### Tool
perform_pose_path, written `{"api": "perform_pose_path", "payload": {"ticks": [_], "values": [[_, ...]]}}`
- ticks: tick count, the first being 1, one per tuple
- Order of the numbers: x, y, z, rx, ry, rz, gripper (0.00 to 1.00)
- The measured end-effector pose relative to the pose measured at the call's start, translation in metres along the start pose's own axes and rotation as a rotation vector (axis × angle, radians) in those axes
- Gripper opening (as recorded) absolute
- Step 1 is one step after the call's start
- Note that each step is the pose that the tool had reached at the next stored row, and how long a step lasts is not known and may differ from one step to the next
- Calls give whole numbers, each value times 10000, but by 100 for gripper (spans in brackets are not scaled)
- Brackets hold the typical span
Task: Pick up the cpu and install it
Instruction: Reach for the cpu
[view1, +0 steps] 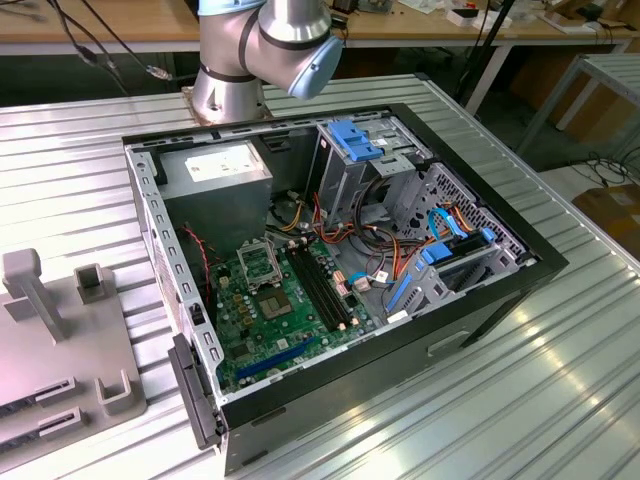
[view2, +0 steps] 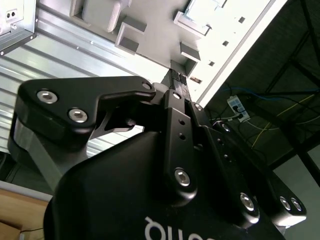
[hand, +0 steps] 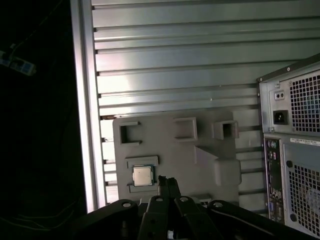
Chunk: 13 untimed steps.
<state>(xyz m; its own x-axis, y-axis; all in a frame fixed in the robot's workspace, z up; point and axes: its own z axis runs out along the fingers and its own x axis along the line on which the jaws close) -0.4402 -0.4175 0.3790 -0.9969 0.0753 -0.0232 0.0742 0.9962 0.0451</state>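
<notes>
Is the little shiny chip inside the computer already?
No, in the first wrist view the cpu lies on the gray holder outside the computer case.

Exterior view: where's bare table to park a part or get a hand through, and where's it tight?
Bare ribbed table on the exterior view's right of the computer case, plus a narrow strip between the case and the grey fixture plate. It is crowded inside the case: cables and drive cages beside the green board.

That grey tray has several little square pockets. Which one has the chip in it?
The framed pocket closest to the gripper holds the silvery cpu; the three bracketed pockets in the row beyond it look empty.
</notes>
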Motion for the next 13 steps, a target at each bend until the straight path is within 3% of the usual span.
{"api": "perform_pose_path", "payload": {"ticks": [7,13], "values": [[84,-8,8,-1,-1,0,11],[237,-21,15,0,0,0,11]]}}
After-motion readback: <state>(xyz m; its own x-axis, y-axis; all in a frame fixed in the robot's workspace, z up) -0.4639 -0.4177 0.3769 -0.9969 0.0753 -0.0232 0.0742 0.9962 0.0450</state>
